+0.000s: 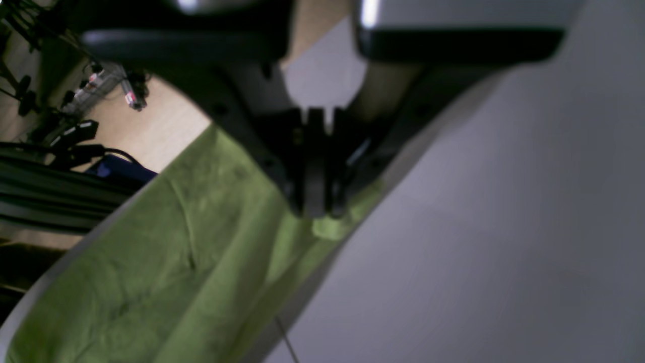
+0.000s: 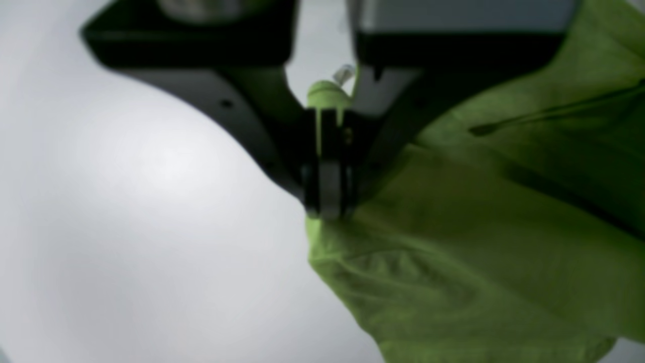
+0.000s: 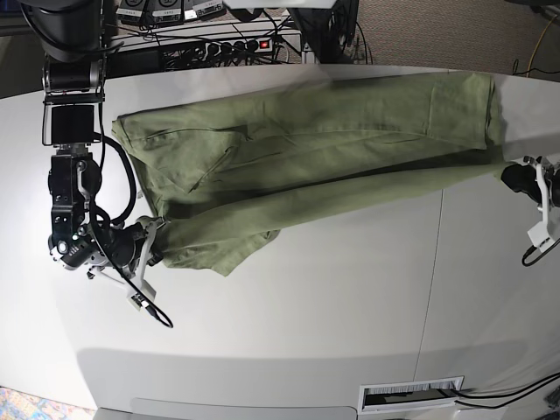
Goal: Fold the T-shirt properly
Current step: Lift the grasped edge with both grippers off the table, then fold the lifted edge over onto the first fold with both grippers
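Pinched T-shirt [image 3: 306, 144] edge in left fingers [image 1: 316, 214] | pinched opposite edge in right fingers [image 2: 327, 214] | stretched above bench [image 3: 350, 289] | risked slipping if overpulled

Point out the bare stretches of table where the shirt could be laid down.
The widest free patch is the near half of the white table, bordered by the T-shirt above and the slot at the front edge. The far strip is crowded: cloth spans it between the right claw and the left claw.
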Controlling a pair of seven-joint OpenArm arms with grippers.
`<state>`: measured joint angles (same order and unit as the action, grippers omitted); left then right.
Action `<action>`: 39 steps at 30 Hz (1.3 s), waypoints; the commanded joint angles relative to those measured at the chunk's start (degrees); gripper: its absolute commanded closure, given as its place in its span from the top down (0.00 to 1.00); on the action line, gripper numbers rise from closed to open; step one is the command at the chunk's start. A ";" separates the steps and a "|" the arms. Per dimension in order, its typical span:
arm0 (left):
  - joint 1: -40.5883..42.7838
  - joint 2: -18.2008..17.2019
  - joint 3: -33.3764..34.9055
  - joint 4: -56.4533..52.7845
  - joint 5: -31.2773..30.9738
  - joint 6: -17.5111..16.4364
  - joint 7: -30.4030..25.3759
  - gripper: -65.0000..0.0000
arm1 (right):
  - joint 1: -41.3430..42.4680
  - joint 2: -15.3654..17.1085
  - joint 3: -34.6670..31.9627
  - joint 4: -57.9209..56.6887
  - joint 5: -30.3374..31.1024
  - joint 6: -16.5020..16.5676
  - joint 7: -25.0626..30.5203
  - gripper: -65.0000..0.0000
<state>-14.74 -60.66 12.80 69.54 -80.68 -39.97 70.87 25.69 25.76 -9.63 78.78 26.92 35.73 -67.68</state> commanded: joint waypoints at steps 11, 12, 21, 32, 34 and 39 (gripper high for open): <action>6.82 -1.88 -0.66 0.50 -4.00 -0.03 1.64 0.00 | 1.22 1.70 0.33 1.11 -4.28 0.33 10.80 0.00; 7.72 -1.88 -0.66 0.50 -4.13 -0.03 1.57 0.00 | 0.92 1.73 0.33 1.11 -3.19 0.63 9.75 0.00; 10.32 -1.88 -0.66 0.50 -4.32 -0.03 1.57 0.00 | -1.27 1.73 0.33 1.09 -2.47 2.16 4.59 0.00; 10.34 -1.73 -0.66 0.50 -4.32 -0.03 1.77 0.00 | -1.57 1.73 0.33 1.11 2.25 2.16 -0.17 0.00; 10.32 -1.73 -0.66 0.50 -4.32 -0.03 2.01 0.00 | -1.57 1.70 0.33 1.11 2.49 2.16 -0.96 0.00; 10.32 -1.73 -0.66 0.50 -4.32 -0.03 7.72 0.00 | -1.57 1.73 0.33 1.11 7.48 2.21 -8.33 0.00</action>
<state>-3.66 -60.62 12.80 69.65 -84.07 -39.97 78.30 22.50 26.63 -9.76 78.87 34.15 37.78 -76.64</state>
